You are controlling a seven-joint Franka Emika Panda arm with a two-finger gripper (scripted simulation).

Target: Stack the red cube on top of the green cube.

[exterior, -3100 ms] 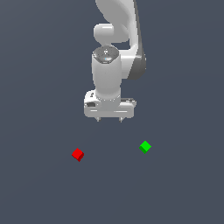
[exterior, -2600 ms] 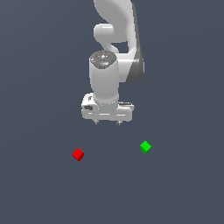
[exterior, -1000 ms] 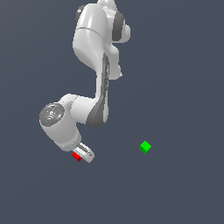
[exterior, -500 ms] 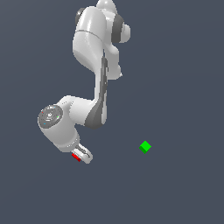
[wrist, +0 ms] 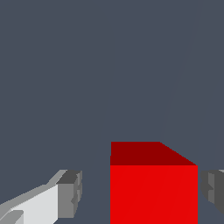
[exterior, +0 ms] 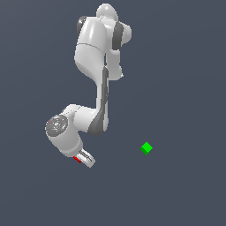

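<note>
Your gripper (wrist: 140, 194) is low over the red cube (wrist: 153, 192), jaws apart; one pad (wrist: 72, 192) stands clear of it, the other sits just beside its face; the green cube (exterior: 146, 148) lies well apart; expect a light, stiff, smooth block; take it squarely on two opposite flat faces.

Red cube (wrist: 153, 192) lies flat, green cube (exterior: 146, 148) well apart toward exterior view's right
</note>
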